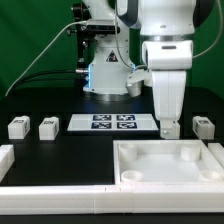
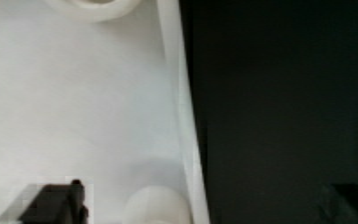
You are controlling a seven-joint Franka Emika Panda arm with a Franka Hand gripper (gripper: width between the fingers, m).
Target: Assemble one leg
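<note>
Just behind the long white bar nearest the exterior camera, at five o'clock in that view, the large white square tray [image 1: 168,172] lies flat on the black bench [image 1: 60,155], with round holes showing in its corners. At eight o'clock, cut by the frame edge, is part of another white piece [image 1: 5,157], too cropped to name.

Beyond the tray runs a row of small parts. The leg [image 1: 171,128], a small white peg, stands just past the tray's far rim at about three o'clock. The marker board [image 1: 112,122] lies in the middle of the row. A second leg [image 1: 47,126] and a third leg [image 1: 17,127] stand near each other at nine o'clock.

The tool [image 1: 166,115] hangs just left of the leg; whether it touches cannot be told. In the wrist view its dark fingers [image 2: 51,203] stand wide apart with nothing gripped, only tray rim and bare bench between them.

Farthest back, at twelve o'clock, the arm's base [image 1: 105,75] sits before a green backdrop [image 1: 30,40].
</note>
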